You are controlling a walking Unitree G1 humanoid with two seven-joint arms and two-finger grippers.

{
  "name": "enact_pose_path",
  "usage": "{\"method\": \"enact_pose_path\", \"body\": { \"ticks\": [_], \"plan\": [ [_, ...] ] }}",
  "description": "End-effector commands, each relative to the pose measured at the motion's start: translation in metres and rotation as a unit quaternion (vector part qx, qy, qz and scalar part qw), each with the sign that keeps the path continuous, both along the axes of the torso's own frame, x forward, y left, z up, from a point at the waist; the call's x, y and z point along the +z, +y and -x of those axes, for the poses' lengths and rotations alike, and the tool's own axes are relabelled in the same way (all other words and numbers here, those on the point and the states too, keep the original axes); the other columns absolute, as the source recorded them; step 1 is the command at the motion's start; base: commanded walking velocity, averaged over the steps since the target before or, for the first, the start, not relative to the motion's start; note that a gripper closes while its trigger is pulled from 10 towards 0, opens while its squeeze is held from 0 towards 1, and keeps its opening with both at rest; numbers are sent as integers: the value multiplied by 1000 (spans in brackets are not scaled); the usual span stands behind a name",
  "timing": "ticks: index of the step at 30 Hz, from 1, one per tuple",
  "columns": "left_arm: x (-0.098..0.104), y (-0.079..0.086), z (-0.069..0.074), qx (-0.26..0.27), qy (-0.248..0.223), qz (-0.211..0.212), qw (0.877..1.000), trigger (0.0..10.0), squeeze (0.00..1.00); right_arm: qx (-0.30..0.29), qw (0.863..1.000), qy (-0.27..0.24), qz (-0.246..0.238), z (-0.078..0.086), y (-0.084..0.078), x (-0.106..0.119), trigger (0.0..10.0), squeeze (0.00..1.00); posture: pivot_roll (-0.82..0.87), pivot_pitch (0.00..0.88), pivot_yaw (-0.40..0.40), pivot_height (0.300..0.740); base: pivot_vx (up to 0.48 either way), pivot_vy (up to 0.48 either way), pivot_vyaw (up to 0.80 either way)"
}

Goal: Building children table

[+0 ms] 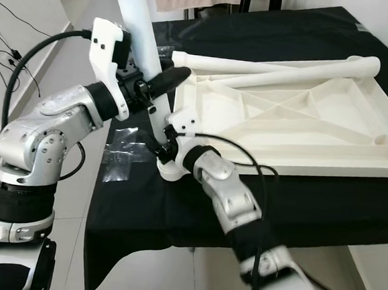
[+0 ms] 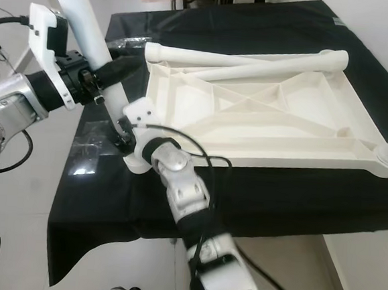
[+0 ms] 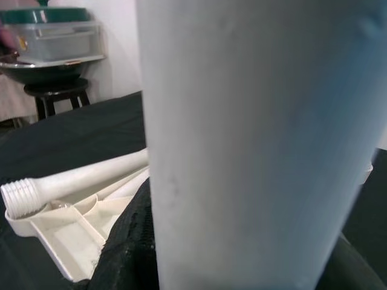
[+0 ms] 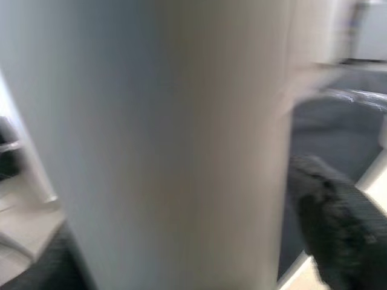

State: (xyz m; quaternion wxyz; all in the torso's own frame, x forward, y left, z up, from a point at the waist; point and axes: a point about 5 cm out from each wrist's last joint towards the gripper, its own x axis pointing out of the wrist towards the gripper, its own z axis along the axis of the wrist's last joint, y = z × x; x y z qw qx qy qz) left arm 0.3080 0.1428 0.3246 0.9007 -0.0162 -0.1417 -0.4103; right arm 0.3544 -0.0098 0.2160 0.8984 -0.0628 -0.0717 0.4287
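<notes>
Only the left claw (image 1: 160,83) clenches the upright leg (image 1: 137,26), its top cut off.

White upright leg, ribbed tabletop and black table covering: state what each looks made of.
White upright leg, held by left gripper: likely moulded plastic, smooth, matte, uniform colour.
Cream upside-down tabletop: plastic too, judging by its thin moulded ribs and slight sheen.
Black covering: woven cloth, apparently; it drapes and creases over the edge.
</notes>
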Motion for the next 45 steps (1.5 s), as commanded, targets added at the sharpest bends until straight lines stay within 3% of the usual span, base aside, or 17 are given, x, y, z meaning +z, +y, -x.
{"method": "enact_pose_path", "body": {
  "ticks": [1, 5, 6, 7, 8, 13, 14, 15, 16, 17, 36, 37, 38, 40, 43, 44, 45],
  "plan": [
    [-7, -7, 2, -26, 15, -15, 999, 0, 0, 72, 997, -19, -24, 1, 6, 14, 10000, 1000, -17, 163, 83, 740, 0, 0, 0],
    [-7, -7, 3, -27, 13, -15, 999, 0, 0, 140, 990, -22, -14, -2, -4, 22, 10000, 1000, -17, 164, 81, 740, 0, 0, 0],
    [-7, -7, 3, -28, 13, -15, 999, 0, 0, 164, 986, -33, -1, -2, -7, 25, 10000, 184, -17, 166, 82, 740, 0, 0, 0],
    [-7, -7, 3, -28, 13, -15, 999, 0, 0, 164, 986, -33, -1, -2, -7, 25, 10000, 184, -17, 166, 82, 740, 0, 0, 0],
    [-7, -7, 4, -29, 14, -16, 999, 0, 0, 195, 980, -39, 8, -1, -8, 29, 10000, 0, -14, 166, 84, 740, 0, 0, 0],
    [-8, -7, 5, -32, 15, -17, 999, 0, 0, 244, 969, -38, 7, -3, -7, 41, 10000, 0, -10, 169, 86, 740, 0, 0, 0],
    [-7, -7, 5, -32, 14, -17, 999, 0, 0, 254, 966, -36, 4, -4, -6, 43, 8784, 0, -7, 171, 87, 740, 0, 0, 0],
    [-7, -7, 5, -33, 14, -17, 999, 0, 0, 264, 964, -33, 1, -5, -5, 43, 4078, 0, -6, 170, 87, 740, 0, 0, 0],
    [-7, -7, 5, -33, 14, -17, 999, 0, 0, 264, 964, -33, 1, -5, -5, 43, 4078, 0, -6, 170, 87, 740, 0, 0, 0],
    [-7, -8, 5, -33, 13, -17, 999, 0, 0, 276, 961, -29, -1, -5, -4, 43, 0, 0, -2, 173, 88, 740, 0, 0, 0],
    [-6, -7, 5, -33, 10, -15, 999, 0, 0, 238, 971, -10, 17, -10, -20, 17, 0, 0, -15, 180, 90, 740, 0, 0, 0],
    [-5, -5, 3, -19, 12, -8, 1000, 6118, 1000, 216, 976, -4, 13, -11, -22, 14, 0, 0, -14, 179, 90, 740, 0, 0, 0],
    [-5, -3, 2, -11, 13, -3, 1000, 10000, 1000, 189, 982, 2, 10, -12, -25, 8, 0, 0, -14, 179, 90, 740, 0, 0, 0],
    [-4, -1, 1, -4, 13, 1, 1000, 10000, 1000, 162, 987, 8, 7, -12, -26, 3, 0, 0, -11, 179, 85, 740, 0, 0, 0],
    [-3, 1, 0, 7, 12, 0, 1000, 10000, 1000, -20, 997, 58, 38, -15, -27, -22, 0, 0, -2, 176, 67, 740, 0, 0, 0],
    [-1, 1, 0, 7, 11, -1, 1000, 10000, 251, -67, 994, 76, 29, -1, -19, -34, 0, 0, 3, 182, 70, 740, 0, 0, 0],
    [-2, 3, 0, 9, 12, -4, 1000, 10000, 0, -113, 990, 79, 2, 17, -11, -40, 0, 0, -16, 187, 84, 740, 0, 0, 0]
  ]
}}
